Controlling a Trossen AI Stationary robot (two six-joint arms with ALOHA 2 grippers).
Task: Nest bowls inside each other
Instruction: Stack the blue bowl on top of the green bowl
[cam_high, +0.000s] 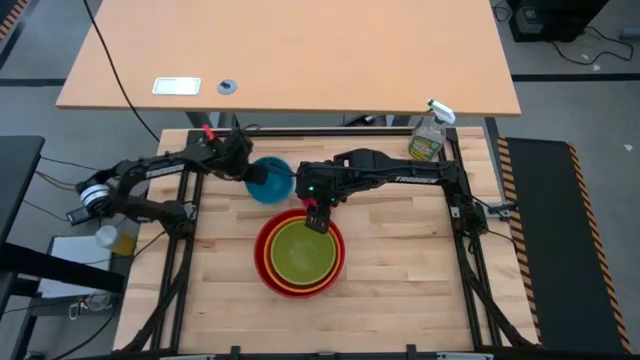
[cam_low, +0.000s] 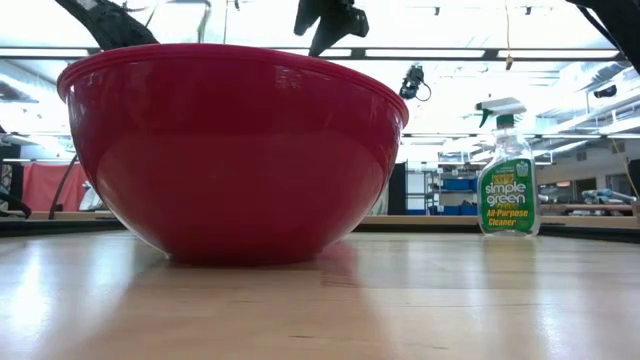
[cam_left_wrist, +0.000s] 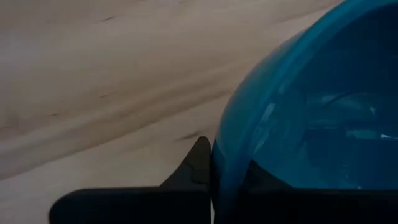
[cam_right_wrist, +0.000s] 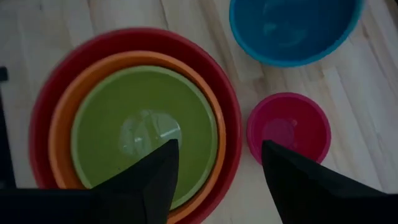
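Note:
The red bowl (cam_high: 268, 268) stands on the table's middle with the orange bowl (cam_right_wrist: 62, 112) and the lime green bowl (cam_high: 300, 252) nested inside it. My right gripper (cam_right_wrist: 217, 180) hangs open above the stack's far rim, nothing between its fingers. The magenta bowl (cam_right_wrist: 288, 127) sits upright on the table beside the stack; my right arm hides it in the high view. Left of it is the blue bowl (cam_high: 275, 182), with my left gripper (cam_high: 256, 178) shut on it. In the low view the red bowl (cam_low: 235, 150) hides the others. My left gripper pinches the blue bowl's rim (cam_left_wrist: 219, 152) on its left side, one finger (cam_left_wrist: 198, 167) outside the wall and the other inside. The fingers slant down from the table's left. The bowl stays mouth up; whether its base is off the table I cannot tell.
A clear spray bottle (cam_high: 430, 137) with green liquid stands at the table's far right corner, also in the low view (cam_low: 507, 180). A tan desk (cam_high: 290, 50) lies beyond the far edge. Bare wood (cam_high: 400, 280) stretches right of the stack and toward the near edge.

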